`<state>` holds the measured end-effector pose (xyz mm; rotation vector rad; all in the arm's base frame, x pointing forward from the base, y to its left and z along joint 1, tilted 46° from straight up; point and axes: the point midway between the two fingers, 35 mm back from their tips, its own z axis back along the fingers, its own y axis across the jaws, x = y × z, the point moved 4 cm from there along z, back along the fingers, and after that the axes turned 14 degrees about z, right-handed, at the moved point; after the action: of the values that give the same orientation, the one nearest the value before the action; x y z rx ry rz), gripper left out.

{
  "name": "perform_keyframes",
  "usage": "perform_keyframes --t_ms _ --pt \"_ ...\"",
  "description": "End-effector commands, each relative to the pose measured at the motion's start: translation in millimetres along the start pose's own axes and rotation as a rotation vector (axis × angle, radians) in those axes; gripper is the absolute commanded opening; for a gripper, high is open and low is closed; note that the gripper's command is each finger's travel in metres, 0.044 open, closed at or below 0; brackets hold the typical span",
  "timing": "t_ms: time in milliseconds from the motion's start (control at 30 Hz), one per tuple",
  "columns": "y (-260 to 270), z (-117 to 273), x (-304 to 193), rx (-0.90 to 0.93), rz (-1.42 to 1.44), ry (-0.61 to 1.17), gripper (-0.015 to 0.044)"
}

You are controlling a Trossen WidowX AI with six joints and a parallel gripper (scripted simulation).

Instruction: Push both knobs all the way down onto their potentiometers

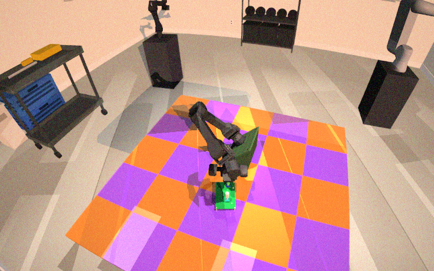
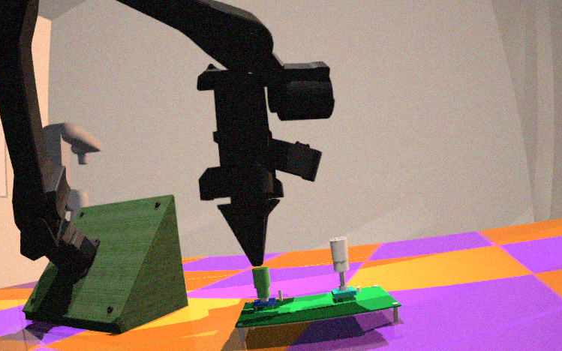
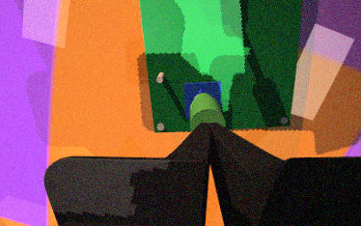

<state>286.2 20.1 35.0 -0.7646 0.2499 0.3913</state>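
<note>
1. Nearest the exterior camera, the circuit board [image 2: 317, 307] is standing on its short legs on the checkered orange and purple mat [image 2: 470, 279], one long edge facing the viewer and the whole thing looking a bit tilted, right end higher

2. On the right half of the board, the white knob [image 2: 338, 250] is sitting high on its thin shaft above a teal potentiometer [image 2: 344, 294], with bare shaft showing between the two, so it's clearly not seated

3. On the left half, the green knob [image 2: 260, 282] is sitting low, its bottom right at the blue potentiometer [image 2: 263, 302] with no shaft showing under it

4. The gripper [image 2: 254, 261] is pointing straight down with its fingers pinched together into one point, nothing between them, and the tip is touching or just about touching the top of the green knob. The wrist view is showing the same thing, closed tips [image 3: 210, 129] meeting right over the green knob [image 3: 206, 112]

5. Behind and to the left, the arm is rising from a green wedge-shaped block [image 2: 116, 266] resting on the mat

6. Way back in the top view, a cart [image 1: 39, 97] with blue crates, a dark shelf unit [image 1: 269, 25] and two other arms on black pedestals are standing along the wall
</note>
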Motion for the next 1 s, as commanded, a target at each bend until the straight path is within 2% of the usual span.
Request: perform_keyframes --t_ms 0,100,367,633,833,967 --pt "-0.6 8.6 1.4 0.004 -0.009 -0.005 0.0" --pt "-0.6 12.0 1.3 0.004 -0.009 -0.005 0.0" --pt "0.0 6.1 0.3 -0.001 0.0 -0.003 0.021" --pt "-13.5 36.9 46.4 0.002 -0.006 -0.006 0.0" --pt "-22.4 62.3 80.9 0.005 -0.011 -0.009 0.0" --pt "-23.2 64.9 84.3 0.005 -0.012 -0.009 0.0"
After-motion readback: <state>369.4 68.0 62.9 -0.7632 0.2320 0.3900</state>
